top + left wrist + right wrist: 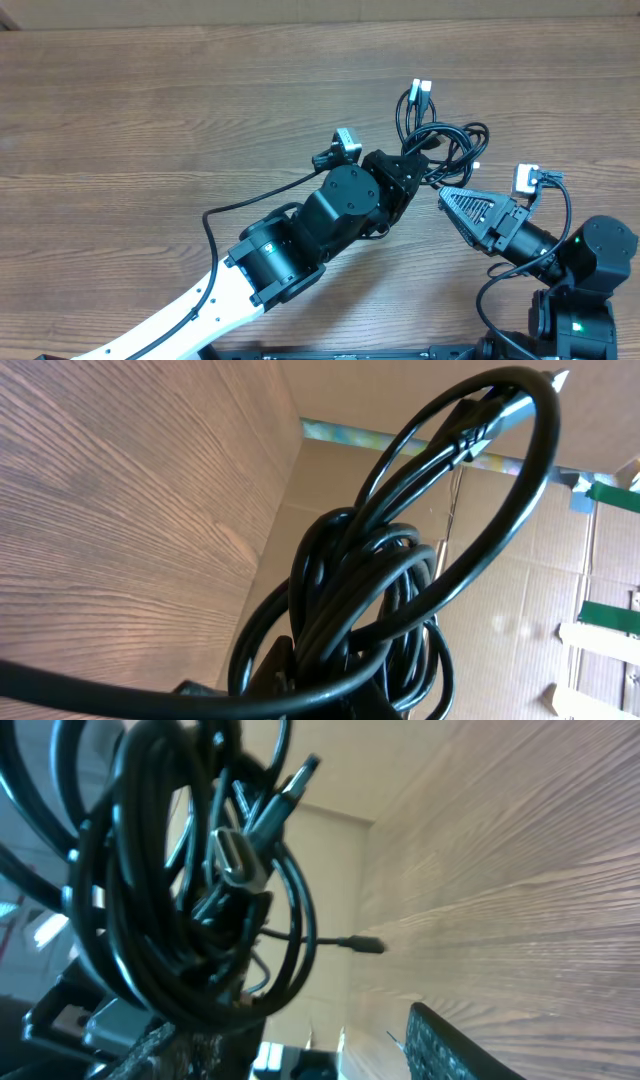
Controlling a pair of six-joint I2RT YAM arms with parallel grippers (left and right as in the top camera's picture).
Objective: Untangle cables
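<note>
1. The left tool (408, 168) reaches to the middle of the bench (150, 120) and is buried in the lower left edge of the cables (445, 140). Its own wrist camera shows the cords pinched together at the bottom of the frame between dark finger shapes, so it grips the bundle.
2. The right tool (445, 195) points in from the right, with its tip just beside the lower edge of the bundle. From overhead it looks like a single dark wedge. Only its wrist camera shows two ribbed fingers (450, 1040) spread wide, with the knot close in front of them and nothing clasped.
3. The cables form one knot of thin black loops, right of bench centre, between the two tools. The knot hangs well above the bench.
4. Only the overhead view shows a strand ending in a white plug (420, 90) on the far side of the knot.
5. Only the right wrist view shows a flat silver plug (238, 860) inside the knot. A thin cord with a small dark plug (365, 945) sticks out sideways from it.
6. Only the left wrist view shows one large loop arching over the knot, with a cardboard wall (520, 610) behind it.
</note>
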